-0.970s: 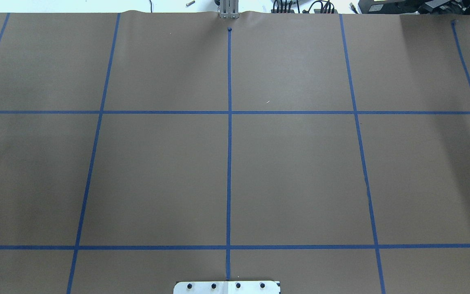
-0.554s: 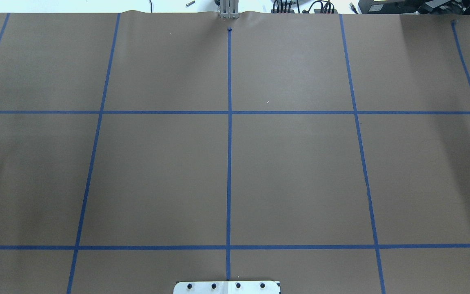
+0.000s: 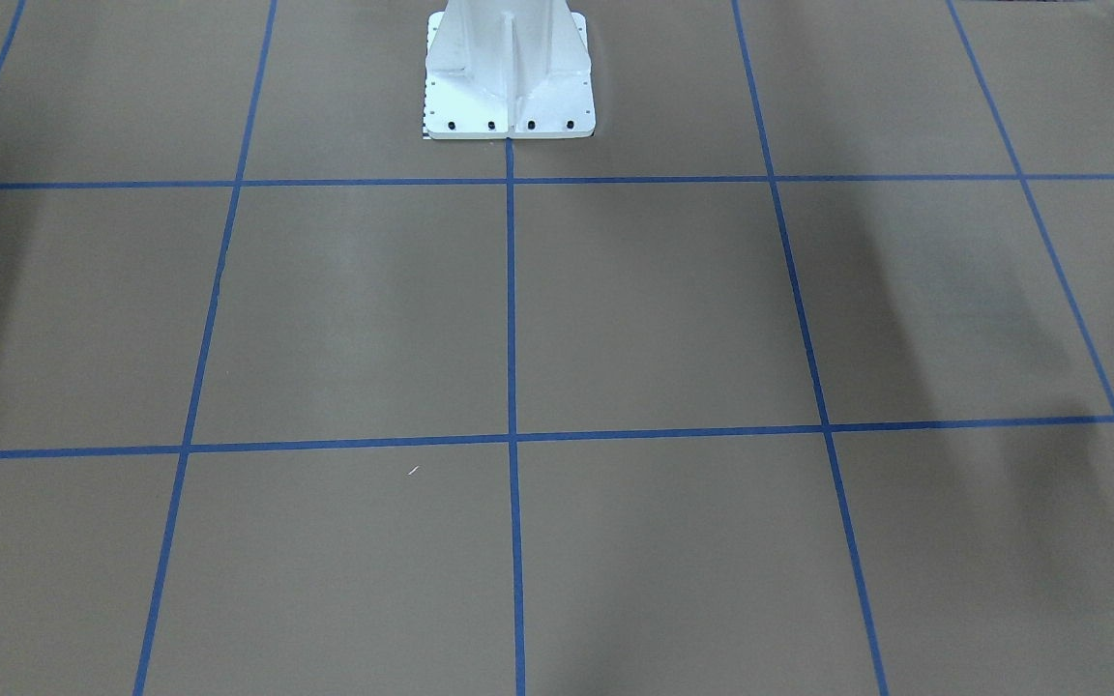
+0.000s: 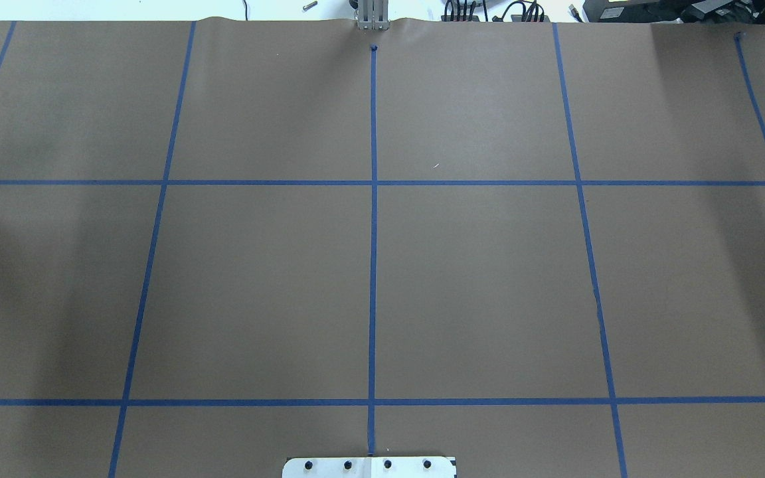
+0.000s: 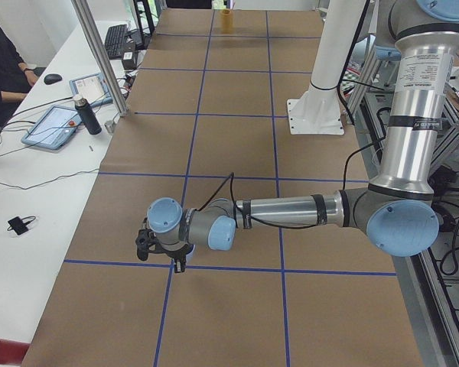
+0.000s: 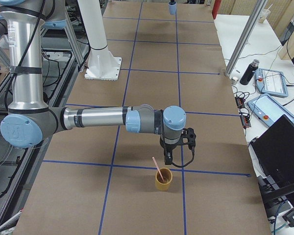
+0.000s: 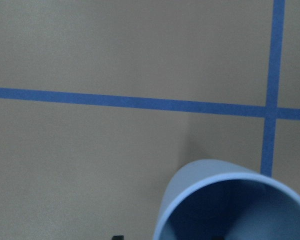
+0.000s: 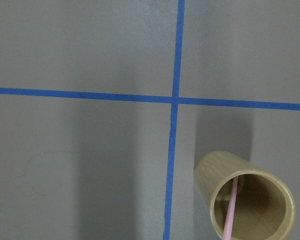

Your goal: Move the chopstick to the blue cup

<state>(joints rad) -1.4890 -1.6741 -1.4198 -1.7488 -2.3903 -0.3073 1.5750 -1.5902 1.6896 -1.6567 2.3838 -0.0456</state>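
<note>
The pale pink chopstick (image 8: 230,210) stands tilted in a tan bamboo cup (image 8: 245,197), also seen in the exterior right view (image 6: 159,171). My right gripper (image 6: 172,159) points down just beyond that cup (image 6: 163,180), apart from it; I cannot tell whether it is open or shut. The blue cup (image 7: 232,202) fills the bottom right of the left wrist view, beside a blue tape crossing. My left gripper (image 5: 162,256) points down near the table's left end; I cannot tell its state. Neither gripper shows in the overhead or front-facing views.
The brown paper table (image 4: 475,279) carries a grid of blue tape lines. The white robot base (image 3: 509,77) stands at the middle of the robot's edge. A side desk with tablets and a bottle (image 5: 86,115) runs along the far edge. A seated person (image 5: 0,69) shows there.
In the overhead view a dark shadow has spread over the table at the left edge. Nothing else there has moved.
</note>
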